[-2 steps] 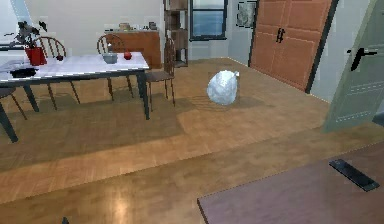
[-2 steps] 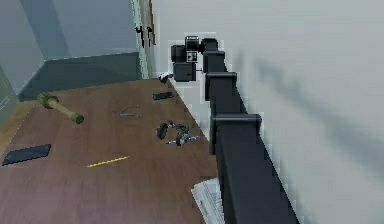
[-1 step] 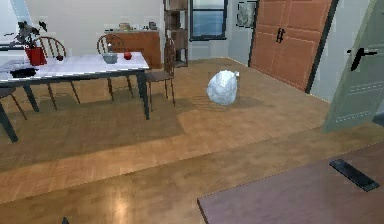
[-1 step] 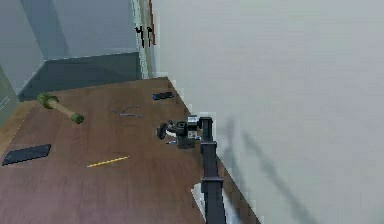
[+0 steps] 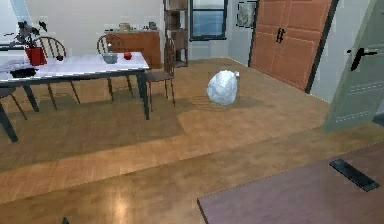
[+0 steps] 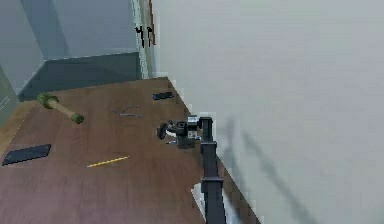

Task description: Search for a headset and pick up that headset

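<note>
**Search on, headset unplaced**

Reaches the arm (image 6: 212,180) out along the brown tabletop (image 6: 90,185), close to its edge by the white wall (image 6: 300,100), with the jaws low over the wood just inside that edge. Cannot tell whether released or clenched. Carry nothing by the look of it, with only bare wood behind their far end. Probably parked there for the looking-round, with no target beside them.

Strewn over the brown tabletop, as if dropped after use and lying flat, well apart:
- green club-shaped thing (image 6: 60,108) toward its far corner
- yellow pencil (image 6: 107,160) near its middle
- dark flat slab (image 6: 27,154) at its edge on the arm side view's left
- smaller dark slab (image 6: 163,96) toward its far edge
- thin wire outline (image 6: 130,112) between club and jaws

Beyond the brown tabletop, across the wooden floor (image 5: 150,160): white sack (image 5: 222,88), then the dining table (image 5: 90,68) with red vessel (image 5: 36,55) and bowl (image 5: 110,58), and chairs (image 5: 165,65) drawn round.

Cannot tell where the headset is. Best guess is the dark clutter (image 5: 18,42) at the dining table's end farthest from the brown tabletop, cut by the picture's edge and too small to name. Wire outline equally unreadable. Brown tabletop also cropped at the forward view's bottom corner, hiding much of its surface there.
</note>
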Robot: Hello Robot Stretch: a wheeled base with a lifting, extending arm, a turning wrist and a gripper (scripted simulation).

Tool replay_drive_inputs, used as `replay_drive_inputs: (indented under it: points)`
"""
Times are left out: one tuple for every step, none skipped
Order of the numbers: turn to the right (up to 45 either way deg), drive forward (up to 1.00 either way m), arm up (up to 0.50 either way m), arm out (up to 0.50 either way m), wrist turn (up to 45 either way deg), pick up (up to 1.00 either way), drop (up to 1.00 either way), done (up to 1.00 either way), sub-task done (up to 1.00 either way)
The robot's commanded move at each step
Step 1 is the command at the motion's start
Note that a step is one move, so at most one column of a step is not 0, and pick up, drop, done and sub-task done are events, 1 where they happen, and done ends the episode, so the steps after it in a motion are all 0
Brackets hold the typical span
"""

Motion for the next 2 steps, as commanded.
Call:
replay_drive_inputs:
  points:
    - [0.0, 0.0, 0.1, 0.0, 0.0, 0.0, 0.0, 0.0, 0.0]
    - [0.0, 0.0, 0.0, 0.0, 0.0, 0.0, 0.0, 1.0, 0.0]
